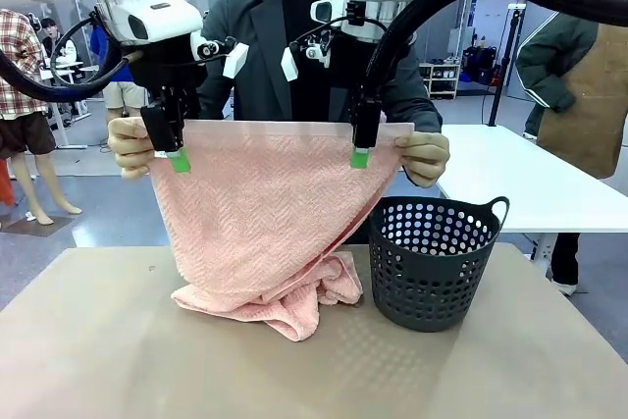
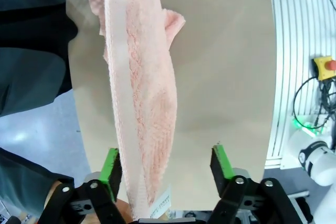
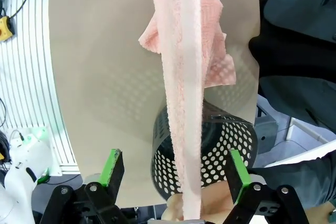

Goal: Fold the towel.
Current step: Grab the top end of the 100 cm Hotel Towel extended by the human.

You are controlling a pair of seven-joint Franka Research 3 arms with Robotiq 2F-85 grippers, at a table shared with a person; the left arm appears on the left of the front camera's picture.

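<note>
Towel [image 1: 260, 203] hem runs between the spread jaws of your left pincer [image 2: 165, 163] and right pincer [image 3: 175, 167]; both straddle it, released, neither clamped on it. Outward, the person's hand [image 1: 130, 144] pinches one top corner and the other hand [image 1: 424, 157] the opposite one. The lower end lies bunched on the table [image 1: 98, 340] beside the basket [image 1: 432, 262]. No fold is made yet; everything remains.

The towel [image 1: 260, 213] is held up by its upper corners, one in the person's hand at the picture's left [image 1: 130, 144] and one in the hand at the picture's right [image 1: 424, 157]. Its lower end is heaped on the table [image 1: 98, 340], just left of the basket [image 1: 437, 262]. Between the hands, its top edge is straddled by the left gripper [image 1: 177, 159] and the right gripper [image 1: 360, 156].
</note>
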